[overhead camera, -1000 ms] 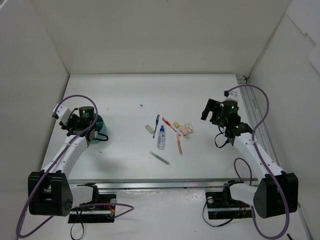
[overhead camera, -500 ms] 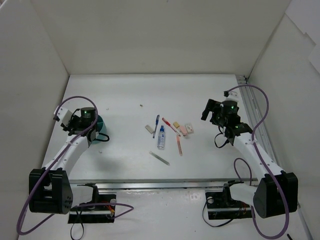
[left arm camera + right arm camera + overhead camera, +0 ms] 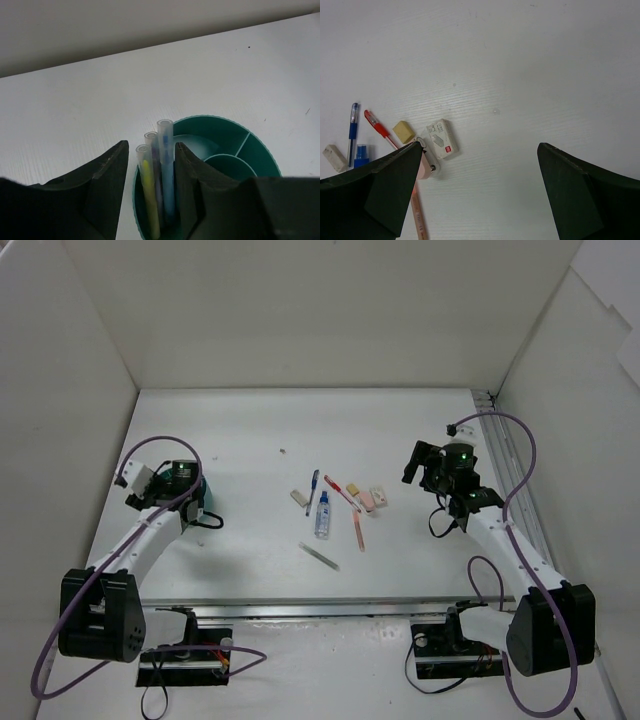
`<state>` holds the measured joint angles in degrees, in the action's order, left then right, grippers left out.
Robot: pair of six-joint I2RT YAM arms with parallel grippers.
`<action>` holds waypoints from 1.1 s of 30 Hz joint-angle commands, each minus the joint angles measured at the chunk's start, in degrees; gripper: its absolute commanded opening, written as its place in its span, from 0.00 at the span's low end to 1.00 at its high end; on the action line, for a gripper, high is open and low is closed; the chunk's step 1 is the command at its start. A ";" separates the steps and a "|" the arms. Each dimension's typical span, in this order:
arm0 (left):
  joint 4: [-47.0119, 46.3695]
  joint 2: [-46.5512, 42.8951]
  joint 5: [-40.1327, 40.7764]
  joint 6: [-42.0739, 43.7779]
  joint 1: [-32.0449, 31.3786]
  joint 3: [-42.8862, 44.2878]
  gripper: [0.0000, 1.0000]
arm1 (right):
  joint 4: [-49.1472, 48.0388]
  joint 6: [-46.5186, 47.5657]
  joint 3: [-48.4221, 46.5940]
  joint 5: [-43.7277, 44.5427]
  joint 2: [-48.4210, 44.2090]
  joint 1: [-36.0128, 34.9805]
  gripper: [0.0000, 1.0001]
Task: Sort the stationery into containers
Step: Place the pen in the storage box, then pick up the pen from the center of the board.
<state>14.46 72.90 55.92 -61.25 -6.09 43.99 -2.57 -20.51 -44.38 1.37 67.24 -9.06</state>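
Three pens, a yellow one, a blue one and a darker one between them, stand in the teal container. My left gripper hangs over the container with its jaws a little open around the pen tops; a gap shows beside the yellow pen. More stationery lies mid-table: a blue pen, a blue-capped tube, a red pen, a pink pencil, a grey pen and small erasers. My right gripper is wide open above bare table, right of a white boxed eraser.
White walls close off the table at the back and on both sides. A metal rail runs along the right edge. The container has an inner round compartment and dividers. A tan eraser and a pink eraser lie by my right gripper's left finger.
My left gripper's jaws have gone from shut to parted over the container, and the left wrist has shifted slightly. The right arm and the table items have not moved.
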 commanded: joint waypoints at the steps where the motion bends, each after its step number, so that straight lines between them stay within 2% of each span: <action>1: 0.92 -1.80 3.14 -1.50 -1.30 2.24 0.38 | -3.41 0.39 -0.44 1.18 -1.68 0.01 0.98; 4: 2.59 -3.20 4.02 -1.41 -2.97 2.59 0.51 | -3.41 0.30 -0.27 1.01 -1.94 0.01 0.98; 7: 6.27 -5.83 4.55 -2.11 -5.33 3.82 0.57 | -3.41 0.21 -0.18 0.83 -2.73 0.01 0.98; 9: 7.77 -7.68 4.72 -0.28 -6.56 5.14 0.72 | -3.41 0.04 -0.09 0.66 -3.52 0.01 0.98; 10: 7.60 -9.52 4.03 1.73 -7.18 5.84 0.85 | -3.41 0.12 -0.01 0.66 -3.87 0.01 0.98; 12: 7.08 -11.11 -2.11 8.39 -7.98 8.47 1.00 | -3.32 -0.67 0.43 1.18 -4.75 0.09 0.98; 14: 6.20 -11.99 -12.35 12.02 -10.16 10.49 1.00 | -2.53 -1.72 0.52 2.23 -5.37 0.01 0.98; 16: 7.24 -11.82 -18.45 12.92 -12.36 11.64 1.00 | -1.05 -2.86 0.44 3.99 -5.98 0.01 0.98; 19: 10.58 -9.72 -30.30 8.71 -17.63 12.79 1.00 | 1.77 -5.76 0.17 8.38 -6.77 0.01 0.98; 22: 14.71 -4.45 -37.61 3.62 -22.73 13.84 1.00 | 7.20 -10.59 -0.09 14.62 -7.39 0.09 0.98; 27: 21.48 6.00 -40.45 -4.04 -31.59 18.06 1.00 | 12.31 -15.78 1.92 17.36 -9.31 0.09 0.98; 33: 21.13 9.88 -41.24 -12.82 -40.47 19.64 1.00 | 14.08 -18.60 5.53 15.43 -12.48 0.01 0.98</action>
<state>34.06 83.77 15.97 -66.94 -43.27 59.59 10.70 -35.68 -39.64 15.20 56.53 -9.04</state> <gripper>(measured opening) 0.996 0.980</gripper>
